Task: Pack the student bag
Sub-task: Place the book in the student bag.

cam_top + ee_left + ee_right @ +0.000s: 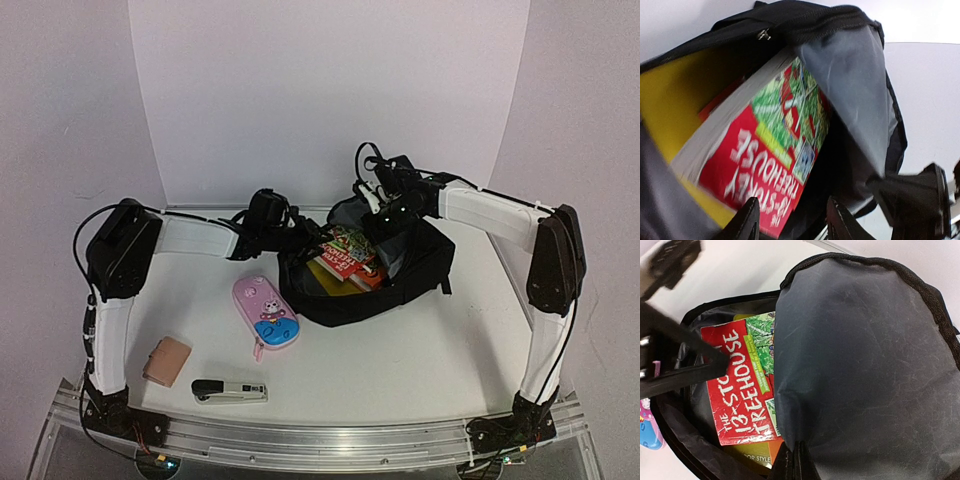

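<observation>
Because the student bag [420, 265] is soft and lies on its side at the middle of the table [420, 370], its mouth is open only while something lifts the flap. That job falls to the right end effector [791, 456]. It reaches in from the bag's right, and its fingers are closed tight, pinching the edge of the grey lining.

Inside the bag a red book [740, 385] lies on a yellow one [670, 105]. Both lean up toward the opening instead of lying flat.

The left end effector [792, 219] is at the bag's left rim with its fingers partly apart. The red book's corner lies between them, and no firm hold on anything shows.

Outside the bag, the pink pencil case [265, 312] lies just beside its left side. The stapler [230, 390] and a small tan pouch [167, 360] lie well apart from it, nearer the arm bases.

The thin lining could slide out of the right pinch, and the flap would then fall over the mouth. The left fingers sit close to the rim and could snag the zip edge or the book's corner as they pull away, dragging the unanchored bag with them. The propped books leave little room, so the pencil case may jam against them.
</observation>
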Motion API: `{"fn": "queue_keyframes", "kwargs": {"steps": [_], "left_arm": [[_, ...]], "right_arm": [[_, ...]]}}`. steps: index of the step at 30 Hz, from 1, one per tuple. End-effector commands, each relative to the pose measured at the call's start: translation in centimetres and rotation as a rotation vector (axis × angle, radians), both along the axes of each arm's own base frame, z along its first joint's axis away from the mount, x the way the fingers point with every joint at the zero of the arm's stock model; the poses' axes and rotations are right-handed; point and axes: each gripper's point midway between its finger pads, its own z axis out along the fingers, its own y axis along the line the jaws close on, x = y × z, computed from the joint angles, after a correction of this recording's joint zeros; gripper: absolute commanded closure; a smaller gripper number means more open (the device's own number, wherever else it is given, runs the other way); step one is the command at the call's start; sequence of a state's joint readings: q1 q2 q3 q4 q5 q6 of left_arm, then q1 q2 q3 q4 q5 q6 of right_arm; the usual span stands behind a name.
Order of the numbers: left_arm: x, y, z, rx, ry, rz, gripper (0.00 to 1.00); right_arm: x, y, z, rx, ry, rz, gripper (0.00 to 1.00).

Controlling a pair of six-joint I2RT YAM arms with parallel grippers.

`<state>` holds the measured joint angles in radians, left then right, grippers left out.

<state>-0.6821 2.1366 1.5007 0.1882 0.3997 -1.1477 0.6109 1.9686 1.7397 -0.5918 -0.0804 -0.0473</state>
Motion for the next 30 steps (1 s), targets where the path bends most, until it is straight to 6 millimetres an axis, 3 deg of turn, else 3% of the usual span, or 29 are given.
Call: {"fn": "queue_keyframes", "kwargs": {"steps": [1,5,8,14,19,24,27,30], "left_arm": [[-3.1,1.9,2.5,0.036,-0.03,0.04,0.51],[-4.4,2.6,0.8,0.045,0.001,0.049,0.48],[-4.4,1.9,0.1,0.044,0.004,0.036,0.48],[-2.4,-0.7,-0.7,0.01,-0.013,-0.002,0.52],[-0.2,-3.3,0.0,-0.019,-0.045,-0.033,0.65],[2.2,-4.1,0.3,-0.016,-0.077,-0.019,0.71],[3.5,-3.7,0.6,0.018,-0.1,0.002,0.69],[3.1,-3.4,1.3,0.046,-0.124,-0.031,0.51]], "right_arm": [[-0.8,1.5,3.5,0.092,-0.034,0.038,1.0],[-0.8,1.7,3.6,0.1,-0.032,0.041,1.0],[-0.7,1.8,3.8,0.107,-0.034,0.038,1.0],[-1.0,1.9,3.8,0.117,-0.025,0.042,1.0],[-1.3,1.8,3.4,0.118,-0.01,0.044,1.0],[-1.4,1.6,2.8,0.103,-0.004,0.043,1.0],[-1.4,1.5,2.3,0.095,0.003,0.041,1.0],[-1.1,1.3,2.0,0.08,-0.001,0.032,1.0]]}}
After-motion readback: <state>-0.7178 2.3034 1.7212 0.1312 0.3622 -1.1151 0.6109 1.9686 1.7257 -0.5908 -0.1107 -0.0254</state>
